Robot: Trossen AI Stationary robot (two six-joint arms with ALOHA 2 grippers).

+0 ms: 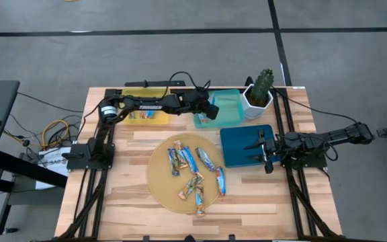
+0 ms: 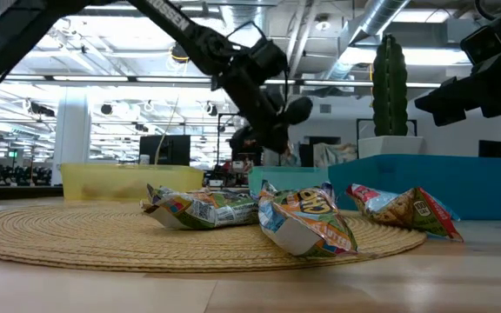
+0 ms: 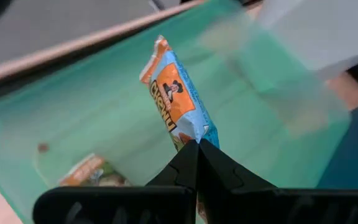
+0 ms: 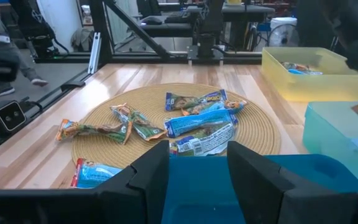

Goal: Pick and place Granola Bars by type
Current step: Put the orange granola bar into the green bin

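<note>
My left tool (image 3: 197, 146) hangs over the teal tray (image 1: 228, 102) in the upper middle of the high view, pinched shut on a blue-and-orange granola bar (image 3: 178, 99) (another lies below). My right tool (image 4: 197, 165) waits open over the blue tray (image 1: 237, 142). More bars (image 1: 195, 171) lie on the woven mat (image 1: 161, 183).

The wooden table (image 1: 126, 202) carries a round woven mat (image 1: 163, 185) at its centre, loaded with scattered bars (image 1: 195, 178). Along the far edge sit a yellow tray (image 1: 134, 118), a teal tray (image 1: 228, 107) and a white pot (image 1: 256, 104) holding a cactus (image 1: 263, 82), the pot at the far right corner. A blue tray (image 1: 239, 142) rests near the right edge, just beside the mat.
</note>
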